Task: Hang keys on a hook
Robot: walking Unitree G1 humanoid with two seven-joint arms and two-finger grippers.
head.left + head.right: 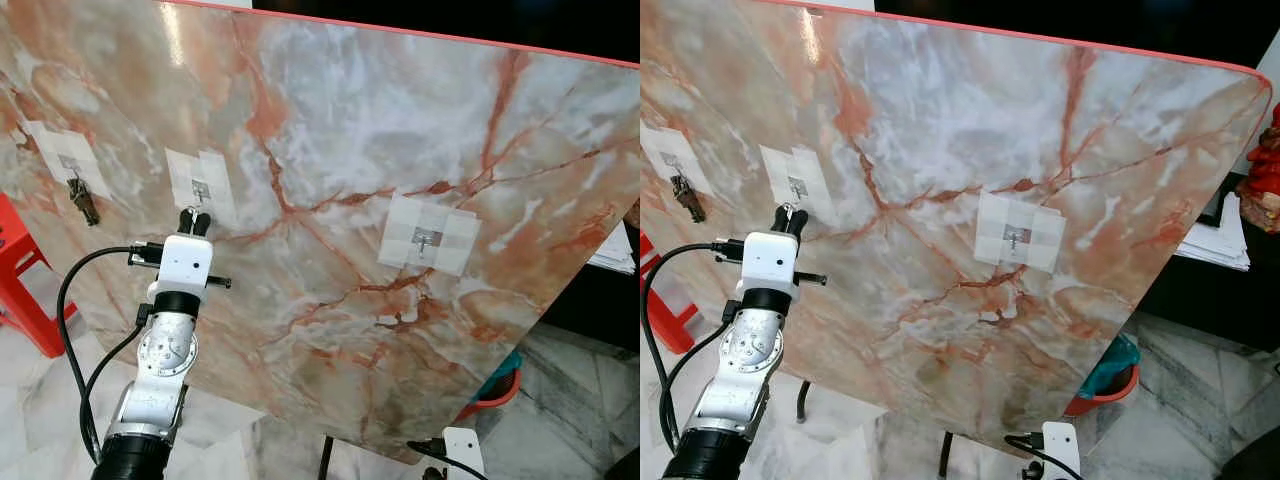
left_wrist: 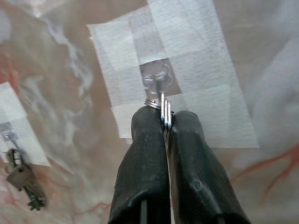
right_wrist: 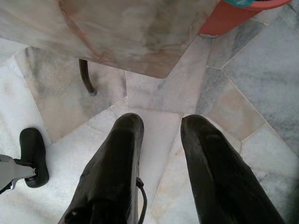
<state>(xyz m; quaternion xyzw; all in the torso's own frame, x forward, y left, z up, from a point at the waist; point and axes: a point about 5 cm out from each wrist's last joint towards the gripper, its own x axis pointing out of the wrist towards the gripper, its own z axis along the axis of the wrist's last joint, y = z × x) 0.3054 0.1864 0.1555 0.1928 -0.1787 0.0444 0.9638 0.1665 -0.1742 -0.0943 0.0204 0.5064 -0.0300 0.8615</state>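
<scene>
— Head views?
— Tilted orange-veined marble board [image 1: 330, 180] with three white tape patches. Left gripper [image 1: 193, 222] raised just below middle patch's small metal hook [image 1: 201, 189]. Dark key bunch [image 1: 84, 204] hanging off leftmost hook.

— Left wrist view?
— Black fingers [image 2: 145, 154] pinching silver keys on a ring [image 2: 163, 109], ring touching hook.

— Right wrist view?
— Right gripper [image 3: 161, 126] spread apart over pale marble floor [image 3: 261, 107], below board.
</scene>
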